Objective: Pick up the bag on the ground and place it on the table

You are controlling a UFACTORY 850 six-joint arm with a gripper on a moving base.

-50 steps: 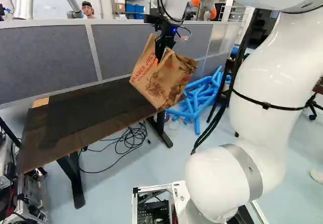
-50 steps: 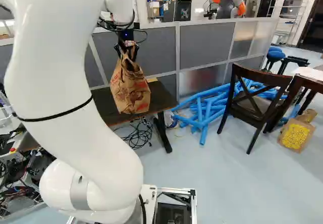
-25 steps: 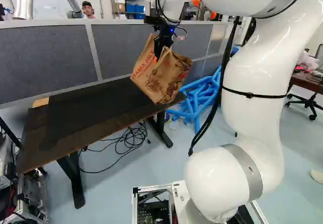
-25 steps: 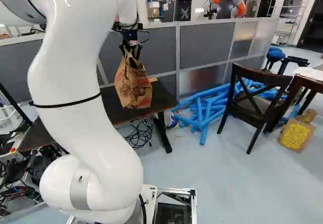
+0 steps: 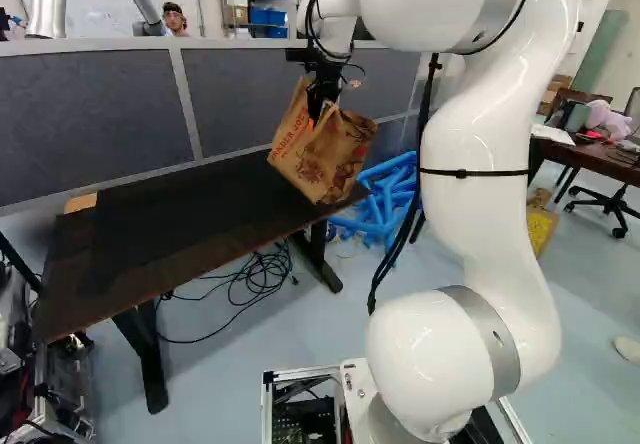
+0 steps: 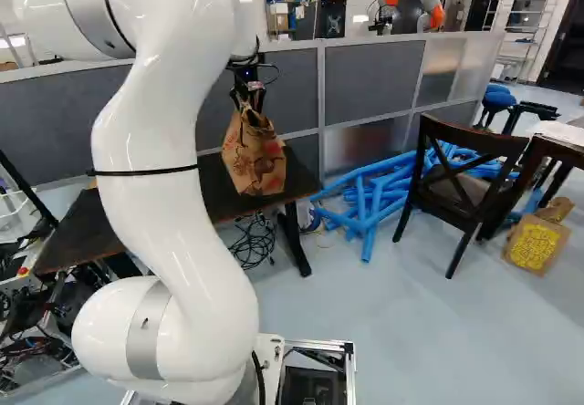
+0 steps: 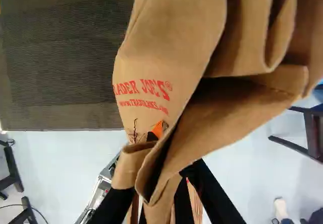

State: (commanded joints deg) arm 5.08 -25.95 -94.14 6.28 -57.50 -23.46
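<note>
Arm (image 5: 485, 224) advanced, bent, bag (image 5: 332, 159) apparently above table (image 5: 190, 219)

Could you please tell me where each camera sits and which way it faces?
Left base view: on the base, behind and left of the arm, facing ahead, slightly down; arm and gripper show.
Right base view: behind the arm, to its right, same facing; arm and gripper show.
Wrist view: at the arm's end, looking along the gripper, whose fingers show.
The base views share the bag and table.
</note>
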